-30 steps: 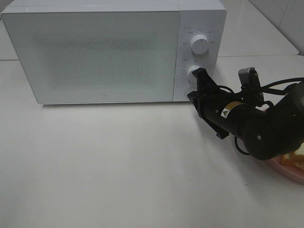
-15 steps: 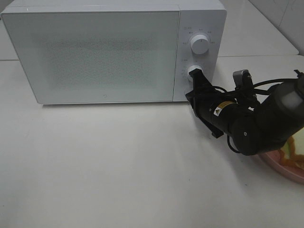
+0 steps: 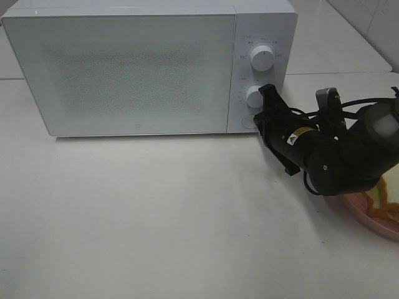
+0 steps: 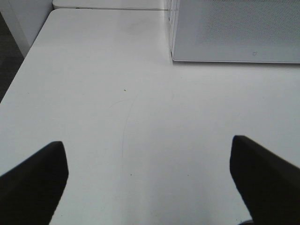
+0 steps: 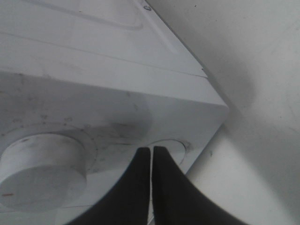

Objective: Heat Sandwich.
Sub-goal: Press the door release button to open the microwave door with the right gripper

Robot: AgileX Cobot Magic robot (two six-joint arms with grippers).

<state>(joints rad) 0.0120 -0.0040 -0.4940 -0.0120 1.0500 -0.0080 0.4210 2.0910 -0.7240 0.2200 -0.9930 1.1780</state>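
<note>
sitting across the back of the white table (image 3: 156, 218) is a white microwave (image 3: 124, 68), door shut, w/ two round knobs stacked on its control strip: upper knob (image 3: 262, 58) and lower knob (image 3: 254, 97). below them a round button (image 5: 166, 149) is set near the strip's bottom corner.

the right arm reaches in from the right and blocks that corner. the right pincer (image 5: 151, 152) is closed, fingers pressed together w/ nothing between them, tips right at the round button, just beside the lower knob. whether they press it or only touch it, can't tell. a black cable (image 3: 361, 107) loops over the arm.

the left pincer (image 4: 147, 183) is spread wide over bare table, holding nothing, near the microwave's front left corner (not seen in the high view at all).

the sandwich (image 3: 388, 198) sits on a pink plate (image 3: 368, 219) on the table at the far right edge, outside the microwave. most of both is hidden behind the right arm and cut off by the frame edge; only a pale sliver of bread and an arc of pink rim show. the filling can't be made out.

writing: fine marks ring both knobs, too small to read. a small yellow warning sticker (image 3: 303, 132) on the right arm, text unreadable. no brand legible on the microwave.
</note>
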